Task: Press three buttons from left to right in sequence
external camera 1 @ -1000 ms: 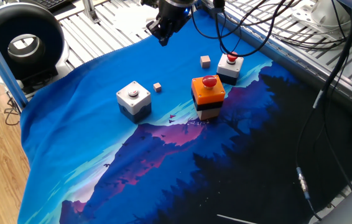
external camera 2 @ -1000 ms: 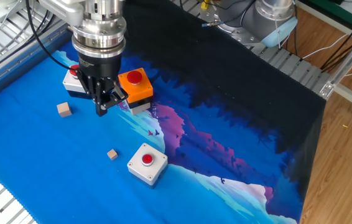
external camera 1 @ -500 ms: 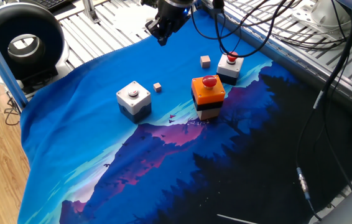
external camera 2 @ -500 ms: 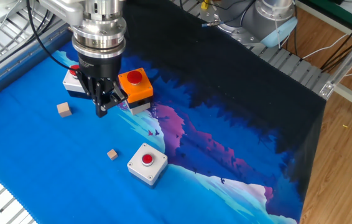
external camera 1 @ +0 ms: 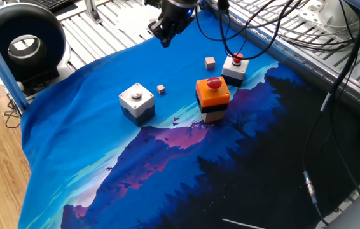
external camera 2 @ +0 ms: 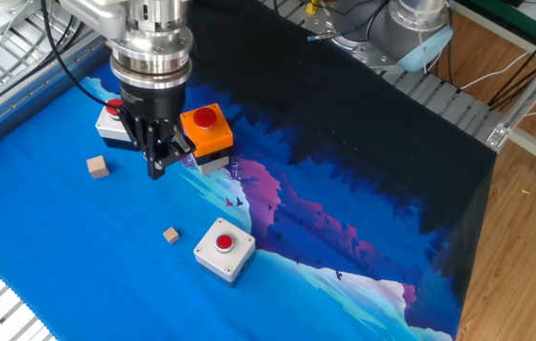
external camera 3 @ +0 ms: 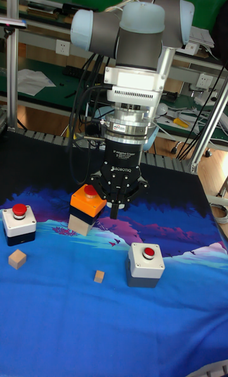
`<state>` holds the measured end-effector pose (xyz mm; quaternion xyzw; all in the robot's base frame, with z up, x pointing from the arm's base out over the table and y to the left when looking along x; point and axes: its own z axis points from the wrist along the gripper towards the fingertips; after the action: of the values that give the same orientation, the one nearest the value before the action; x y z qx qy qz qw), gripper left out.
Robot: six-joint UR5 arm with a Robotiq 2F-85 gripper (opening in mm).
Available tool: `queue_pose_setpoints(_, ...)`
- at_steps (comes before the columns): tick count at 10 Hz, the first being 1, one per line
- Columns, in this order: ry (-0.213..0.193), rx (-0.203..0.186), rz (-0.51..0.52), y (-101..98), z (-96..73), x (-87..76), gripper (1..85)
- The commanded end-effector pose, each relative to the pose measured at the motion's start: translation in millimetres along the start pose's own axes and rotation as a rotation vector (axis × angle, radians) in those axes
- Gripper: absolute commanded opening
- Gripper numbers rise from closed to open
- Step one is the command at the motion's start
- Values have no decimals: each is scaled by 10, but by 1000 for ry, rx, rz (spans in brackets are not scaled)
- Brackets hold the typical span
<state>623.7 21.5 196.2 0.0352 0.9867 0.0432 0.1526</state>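
Note:
Three buttons stand in a row on the blue cloth. The white-grey box with a small round button [external camera 1: 136, 102] [external camera 2: 223, 248] [external camera 3: 145, 263] is at one end. The orange-topped box with a red mushroom button [external camera 1: 212, 95] [external camera 2: 206, 133] [external camera 3: 87, 207] is in the middle. The small white box with a red button [external camera 1: 235, 67] [external camera 3: 17, 223] is at the other end, partly hidden behind the gripper [external camera 2: 109, 118] in the other fixed view. My gripper [external camera 1: 166, 42] [external camera 2: 157, 169] [external camera 3: 115, 211] hangs in the air above the cloth, touching no box. Its fingertips are together and hold nothing.
Two tiny tan wooden cubes [external camera 1: 210, 62] [external camera 1: 161, 89] [external camera 2: 98, 167] [external camera 2: 170, 235] lie on the cloth near the boxes. A black round device [external camera 1: 24, 44] stands off the cloth's corner. Cables [external camera 1: 275, 25] hang over the metal slats behind.

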Motion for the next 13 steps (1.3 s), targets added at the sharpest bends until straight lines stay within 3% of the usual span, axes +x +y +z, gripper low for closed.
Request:
queue_pose_setpoints(1, -6, -21, 10, 46, 7, -17, 10)
queue_pose_setpoints(13, -12, -18, 3, 45, 13, -34, 10)
